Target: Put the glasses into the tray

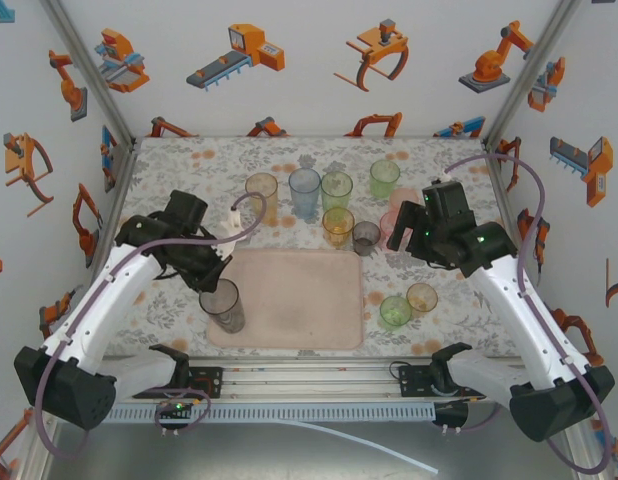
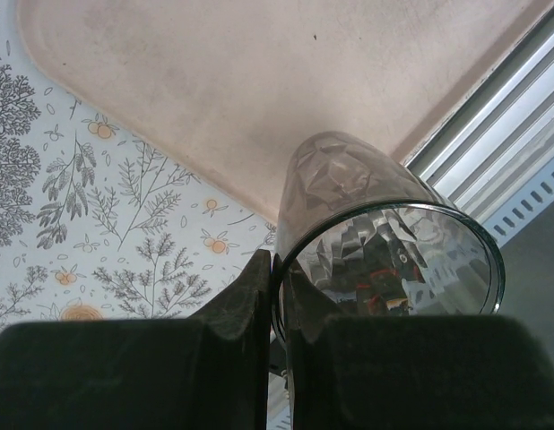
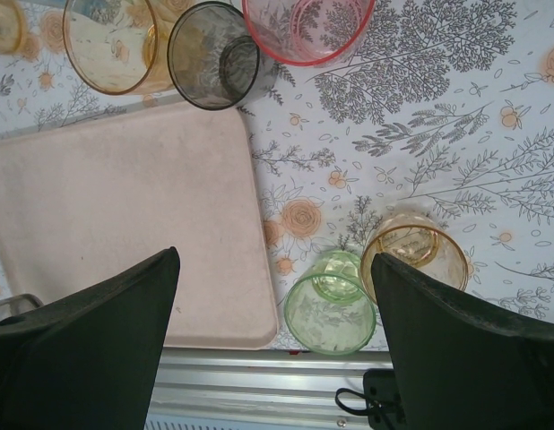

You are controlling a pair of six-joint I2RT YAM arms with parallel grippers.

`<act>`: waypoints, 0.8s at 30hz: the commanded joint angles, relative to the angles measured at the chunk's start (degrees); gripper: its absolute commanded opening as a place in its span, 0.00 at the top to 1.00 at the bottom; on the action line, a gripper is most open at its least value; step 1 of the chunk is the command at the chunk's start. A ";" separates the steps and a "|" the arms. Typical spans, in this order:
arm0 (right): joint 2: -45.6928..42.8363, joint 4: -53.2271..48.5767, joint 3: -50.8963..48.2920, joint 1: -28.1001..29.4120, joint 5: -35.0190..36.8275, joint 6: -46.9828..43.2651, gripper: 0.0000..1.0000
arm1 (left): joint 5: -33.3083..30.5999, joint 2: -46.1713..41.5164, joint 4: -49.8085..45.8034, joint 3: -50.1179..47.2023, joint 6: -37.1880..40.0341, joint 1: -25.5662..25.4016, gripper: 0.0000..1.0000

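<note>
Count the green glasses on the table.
3. Back row: one green glass right of the blue glass, a second green glass further right. Third green glass right of the tray. Others may be hidden.

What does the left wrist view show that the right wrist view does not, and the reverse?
Left wrist, not right: the left gripper shut on the rim of a grey translucent plastic tumbler. Right wrist, not left: the open right gripper, and a green translucent tumbler and an orange translucent tumbler side by side. Both: the flat pale pink rectangular tray, the floral tablecloth, the metal rail.
</note>
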 commanded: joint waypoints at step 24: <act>0.66 1.55 1.59 3.25 1.53 1.60 0.23 | -4.55 -5.84 6.06 -9.93 2.05 -2.35 0.84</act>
